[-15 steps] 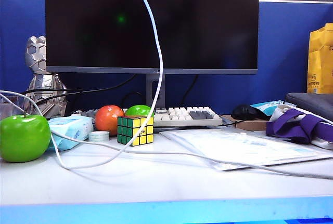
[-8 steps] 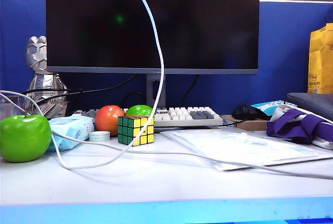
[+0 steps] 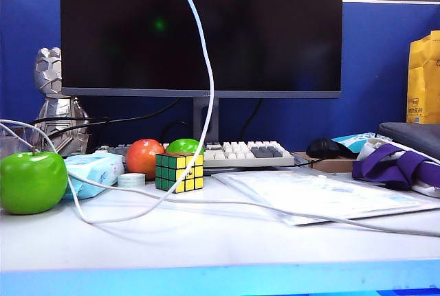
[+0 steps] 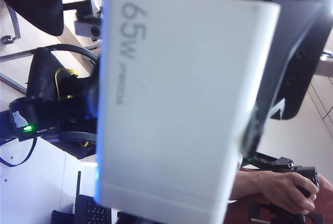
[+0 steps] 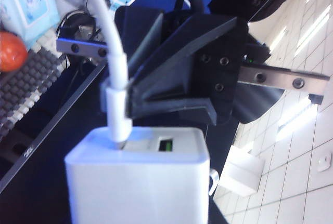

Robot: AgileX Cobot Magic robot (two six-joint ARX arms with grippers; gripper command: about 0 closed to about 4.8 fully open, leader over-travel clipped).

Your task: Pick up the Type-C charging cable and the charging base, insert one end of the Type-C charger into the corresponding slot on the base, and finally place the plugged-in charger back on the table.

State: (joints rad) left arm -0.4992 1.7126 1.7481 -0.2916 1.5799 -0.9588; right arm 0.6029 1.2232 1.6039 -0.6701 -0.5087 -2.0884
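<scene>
Type-C charging cable (image 5: 115,52) sits with its plug at the slot of the charging base (image 5: 138,182), which the right gripper clenches aloft; the left gripper grasps the plug. Recommendation: drive it straight until seated, without twisting.

Counting the things on the table (image 3: 206,248)

There are two green apples (image 3: 32,182), one orange-red fruit (image 3: 143,157), one color cube (image 3: 179,172), one roll of tape (image 3: 130,180), one blue tissue pack (image 3: 93,170), one keyboard (image 3: 244,153), one black mouse (image 3: 328,148), one big screen (image 3: 201,29), one silver statue (image 3: 56,100) and one white cable.
</scene>
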